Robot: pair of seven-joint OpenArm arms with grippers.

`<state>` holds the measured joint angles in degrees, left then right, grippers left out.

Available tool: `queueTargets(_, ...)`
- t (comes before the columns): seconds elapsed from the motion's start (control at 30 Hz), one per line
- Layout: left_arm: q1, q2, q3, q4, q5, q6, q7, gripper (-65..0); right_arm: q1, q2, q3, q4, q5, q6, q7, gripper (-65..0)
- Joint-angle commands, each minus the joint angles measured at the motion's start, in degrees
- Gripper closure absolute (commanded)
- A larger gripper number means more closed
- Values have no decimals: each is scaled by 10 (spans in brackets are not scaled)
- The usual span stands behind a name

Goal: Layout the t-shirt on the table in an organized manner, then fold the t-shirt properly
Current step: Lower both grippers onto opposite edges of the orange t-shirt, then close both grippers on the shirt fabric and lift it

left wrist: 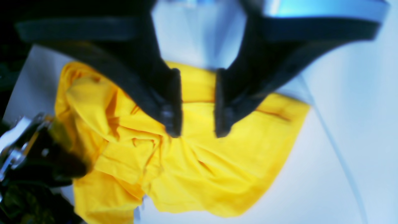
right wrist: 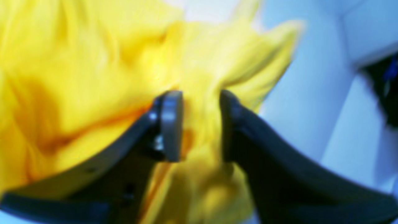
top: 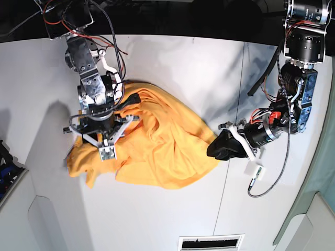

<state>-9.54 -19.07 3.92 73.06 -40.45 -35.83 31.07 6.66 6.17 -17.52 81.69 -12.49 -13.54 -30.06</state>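
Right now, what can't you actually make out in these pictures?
- Black lettering on the t-shirt: none shows in any view; the shirt lies bunched and folded on itself.
- Whether the right gripper pinches cloth: right wrist view is blurred; fabric sits between its parted jaws.
- Left gripper contact with the shirt: left wrist view is blurred; base view shows only its dark shape at the shirt's edge.
- The table: its near edge is cut off by the frame.

white table [top: 172, 68], crumpled orange-yellow t-shirt [top: 157, 151] on it
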Motion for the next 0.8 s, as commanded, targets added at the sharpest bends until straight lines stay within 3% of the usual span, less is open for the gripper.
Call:
queueTargets(0.0, -14, 2, -3, 7, -1, -8, -16, -321, -2, 0, 8, 10, -9, -16, 13, -259)
queueTargets(0.1, -15, 28, -3, -2, 45, 14, -33, -333, -40, 0, 33, 10, -24, -54, 32, -302)
queueTargets(0.27, -30, 58, -3, -63, 112, 63, -99, -333, -54, 0, 79, 11, -13, -56, 42, -302)
queueTargets(0.43, -53, 75, -2, -129, 121, 66, -101, -333, -33, 0, 102, 11, 40, -31, 59, -302)
queueTargets(0.77, -57, 97, -2, -176, 154, 74, -95, -331, -2, 0, 104, 10, 70, 4, 59, -302)
